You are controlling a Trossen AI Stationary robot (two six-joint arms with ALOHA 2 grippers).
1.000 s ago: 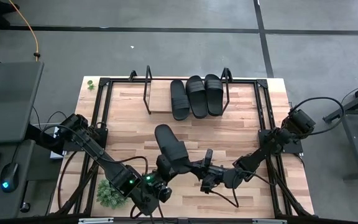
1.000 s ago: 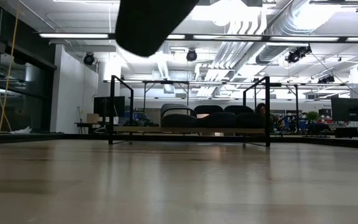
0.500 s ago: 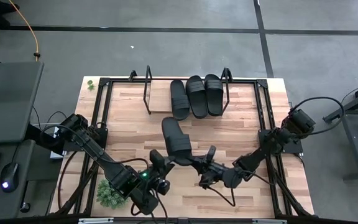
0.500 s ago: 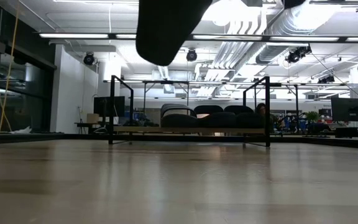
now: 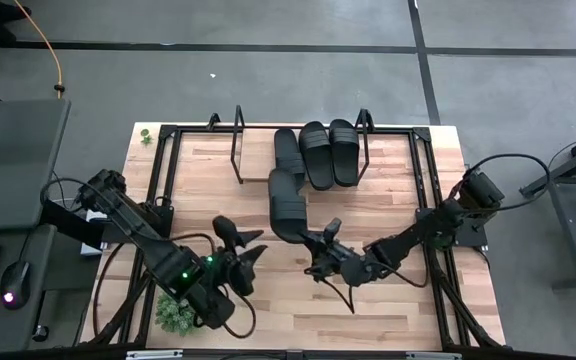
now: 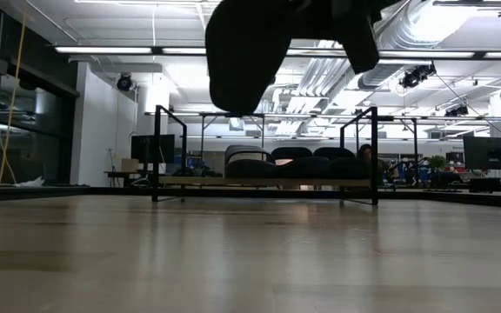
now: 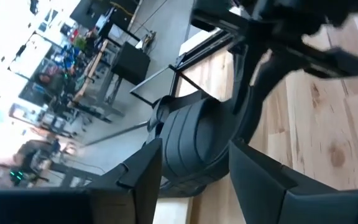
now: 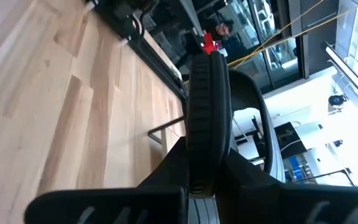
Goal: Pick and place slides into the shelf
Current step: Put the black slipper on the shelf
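Note:
One black slide (image 5: 286,203) hangs in the air over the table's middle, its far end near the shelf's front edge; in the low view the slide (image 6: 246,52) is well above the tabletop. My right gripper (image 5: 314,250) is shut on its near end. My left gripper (image 5: 240,243) is open, left of the slide and apart from it; the left wrist view looks past its spread fingers (image 7: 140,180) at the slide (image 7: 191,137). Three more slides (image 5: 318,153) lie side by side on the middle and right of the shelf board (image 5: 256,165), between its black wire end frames (image 5: 236,140). My right gripper pinches the slide's sole at its near end (image 8: 207,146) between its two fingers (image 8: 173,168), one on each face of the sole. The fingers come about level from the table's near right side, along the slide. The slide is lifted clear and points toward the shelf.
Black metal rails (image 5: 164,180) run along the table's left and right sides. A small green plant (image 5: 176,311) sits by the near left corner. The shelf's left end (image 5: 253,150) is bare board. Light wood tabletop (image 5: 368,205) lies between the arms and the shelf.
My right gripper has carried the slide toward the table's far edge, up to the shelf's front. My left gripper, which was at the slide's near end, has drawn away toward the table's left and now stands apart from the slide.

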